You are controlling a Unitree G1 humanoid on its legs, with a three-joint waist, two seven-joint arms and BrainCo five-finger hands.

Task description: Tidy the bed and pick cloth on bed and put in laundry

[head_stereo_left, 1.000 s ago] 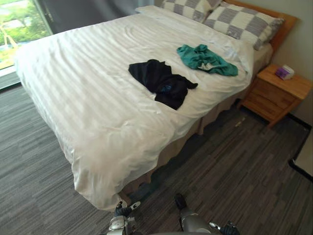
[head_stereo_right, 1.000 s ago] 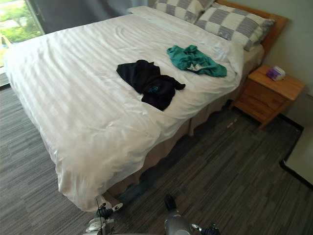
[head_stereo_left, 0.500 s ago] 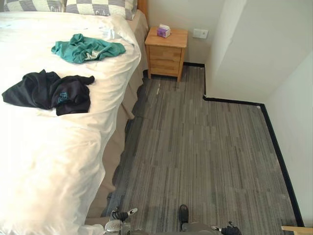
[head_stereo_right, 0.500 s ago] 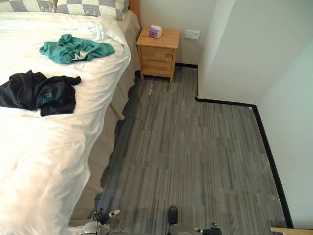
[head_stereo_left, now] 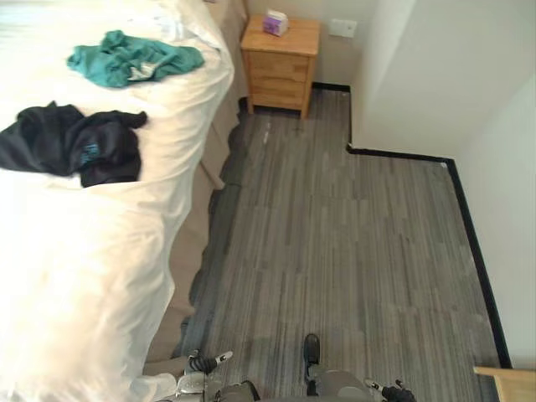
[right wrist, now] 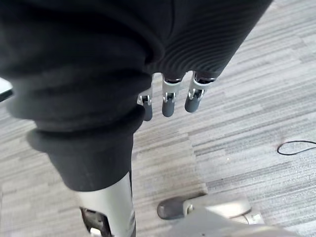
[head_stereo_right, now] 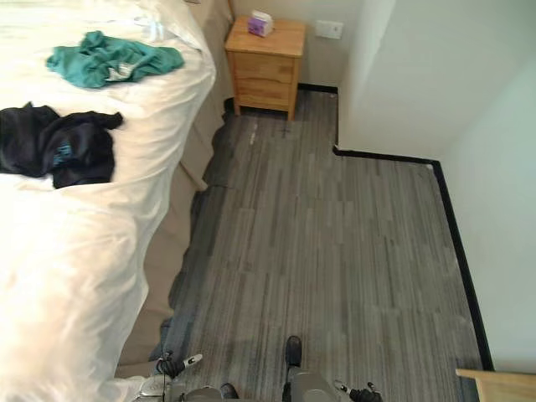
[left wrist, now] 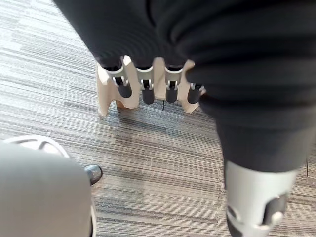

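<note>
A bed point(head_stereo_left: 84, 251) under a white duvet takes up the left of the room, its long side edge running beside a wide stretch of grey striped carpet floor point(head_stereo_left: 352, 251). Two pieces of clothing lie on the duvet, apart from each other. The black cloth point(head_stereo_left: 71, 151) sits crumpled near the side edge, about midway along the bed. The teal cloth point(head_stereo_left: 134, 60) is bunched further toward the head end, also close to that edge. The duvet hangs over the side, with a beige bed skirt point(head_stereo_left: 197, 243) showing below it down to the carpet. At the head corner of the bed stands a wooden nightstand point(head_stereo_left: 279, 67) against the back wall, with a small purple tissue box point(head_stereo_left: 275, 23) on its top and a wall socket point(head_stereo_left: 341, 28) just beside it. A white wall point(head_stereo_left: 435, 75) juts into the room on the right, edged by a black skirting board point(head_stereo_left: 473, 243). The left hand point(left wrist: 147, 84) hangs over the carpet with its fingers straight and nothing in them; past the fingers a pale wooden piece point(left wrist: 106, 96) stands on the floor, and what it belongs to cannot be told. The right hand point(right wrist: 168, 98) also hangs above the carpet, fingers straight and relaxed, holding nothing.
</note>
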